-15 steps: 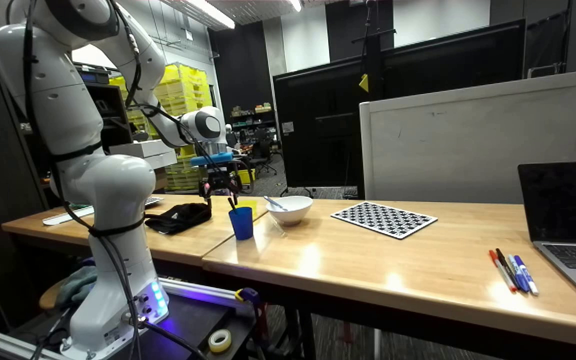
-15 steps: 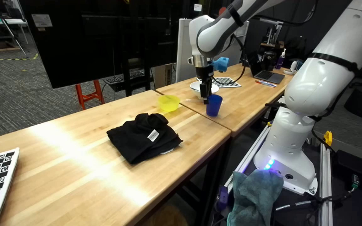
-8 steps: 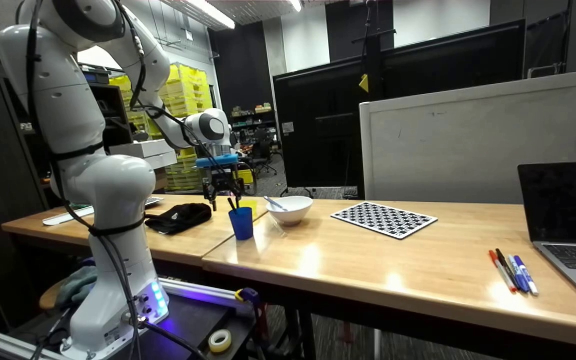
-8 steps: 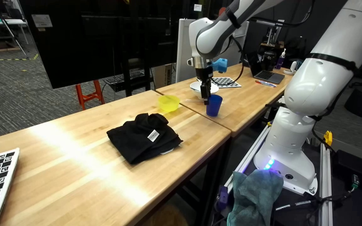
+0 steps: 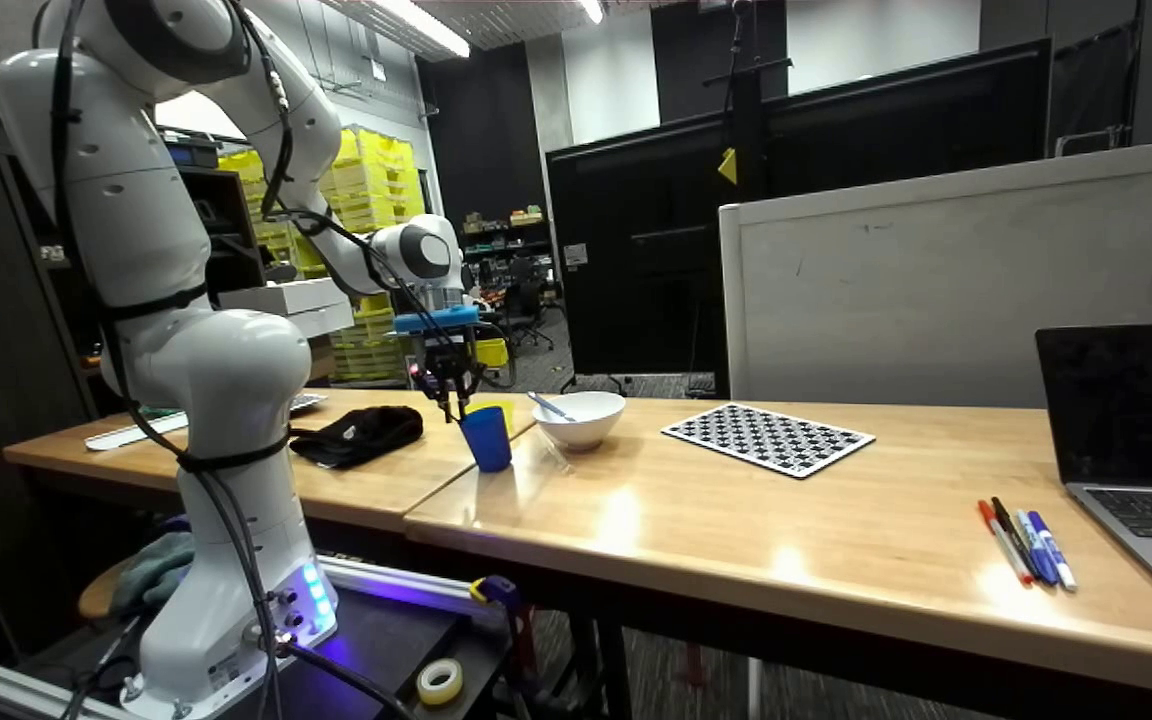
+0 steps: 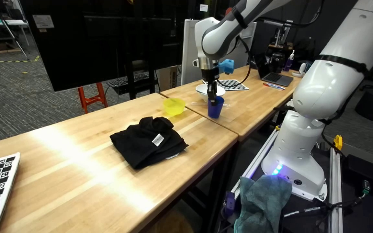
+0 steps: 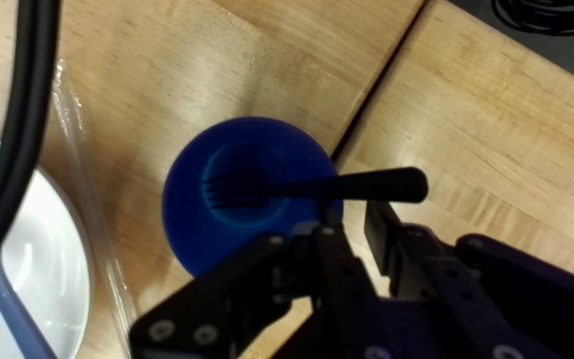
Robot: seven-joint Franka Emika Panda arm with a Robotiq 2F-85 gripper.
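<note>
My gripper (image 7: 351, 227) overlaps the lower right rim of a cup (image 7: 237, 224) mid-frame; a fork (image 7: 317, 188) leans inside; a bowl (image 7: 60, 239) sits lower left.

cup (image 5: 486, 440) is blue | fork (image 7: 347, 187) is black | one bowl (image 5: 586, 425) is white, another bowl (image 6: 174, 107) yellow | cloth (image 6: 147, 142) is black | board (image 5: 768, 438) has black-and-white checks | surface (image 5: 816, 530) is tan

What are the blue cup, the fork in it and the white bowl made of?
Blue cup: probably plastic, smooth, evenly coloured inside and out.
Fork: plastic or coated metal, black throughout, too dark to judge its finish.
White bowl: glossy; bright highlights suggest glazed ceramic, though hard plastic is possible.
</note>
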